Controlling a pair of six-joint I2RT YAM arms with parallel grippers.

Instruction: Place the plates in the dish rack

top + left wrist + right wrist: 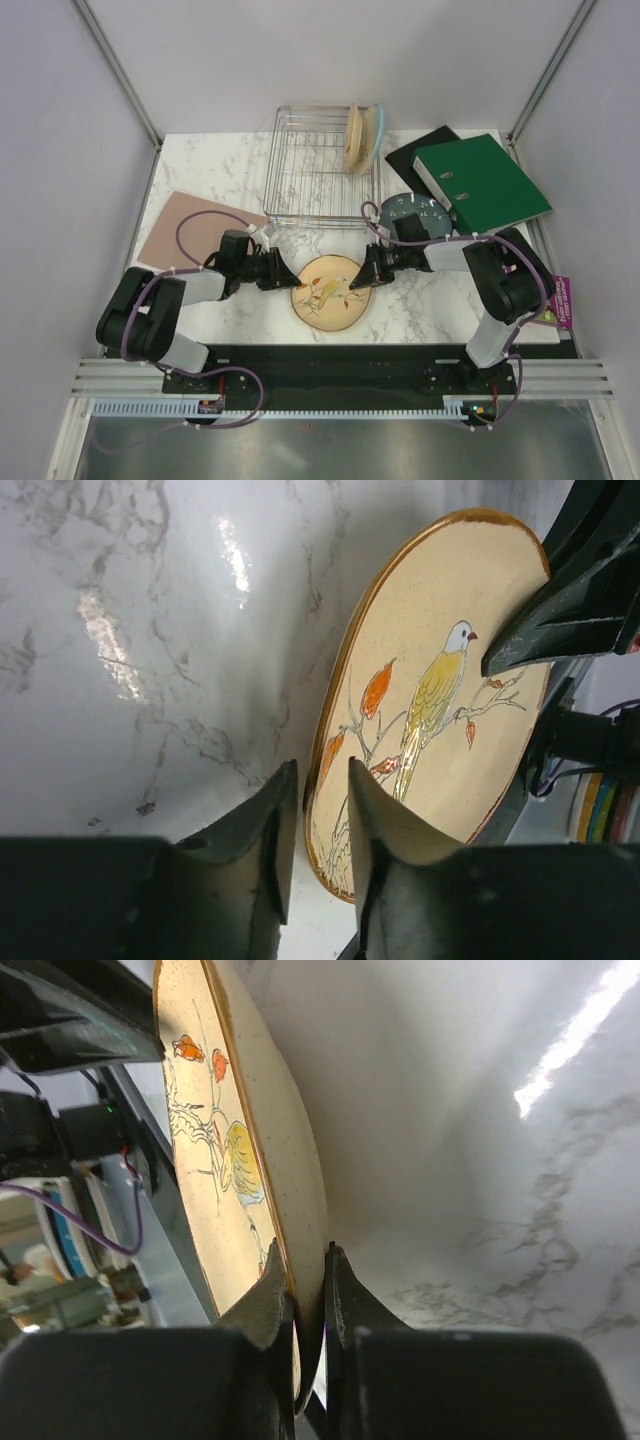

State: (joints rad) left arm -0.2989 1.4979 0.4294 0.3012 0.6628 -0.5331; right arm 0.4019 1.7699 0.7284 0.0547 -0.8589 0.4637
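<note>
Bird plate [330, 292]: over the table [210, 170], just in front of the rack [276, 180], between both grippers.
Right gripper [303, 1255]: pinching the plate's right rim.
Left gripper [320, 780]: fingers slightly parted, straddling the left rim.
Rack: three plates [362, 138] upright at its far right corner.
Dark plate [410, 210]: flat beside the binder [480, 185].

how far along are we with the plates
About halfway. Done: three plates stand on edge in the right side of the dish rack. In hand: the bird plate on the table, its rim pinched by the right gripper, with the left gripper loosely open around the opposite rim. Left: racking that one and the dark blue plate beside the green binder.
</note>
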